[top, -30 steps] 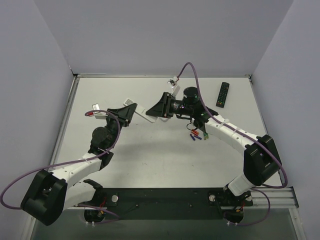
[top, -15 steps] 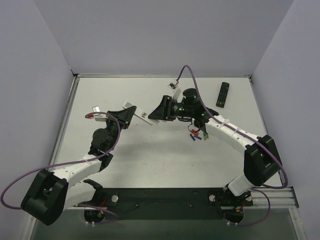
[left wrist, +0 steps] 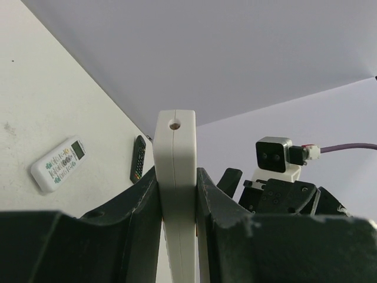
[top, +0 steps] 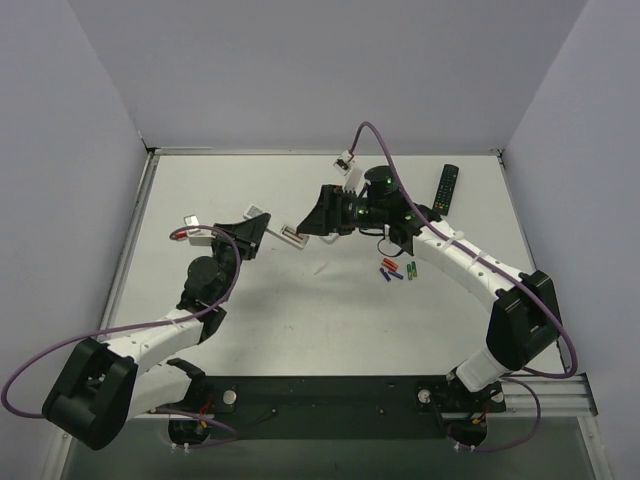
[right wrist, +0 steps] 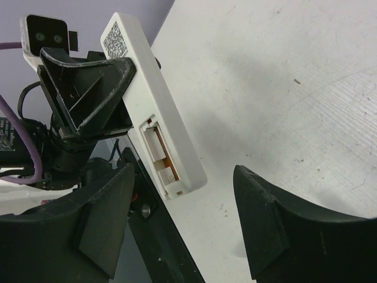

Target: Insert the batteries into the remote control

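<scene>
Pale grey bench (top: 300,320) between lilac walls, with two robot arms reaching over it. The left gripper (top: 252,230) is clamped on the slim white bar-shaped remote control (right wrist: 154,112), holding it off the bench, probably to steady it for loading. Its long axis points toward the right gripper (top: 318,215), with the uncovered battery bay near that free end. The right gripper is spread wide and holds nothing. Two tiny green batteries (top: 412,270) lie on the bench, well apart from the remote.
</scene>
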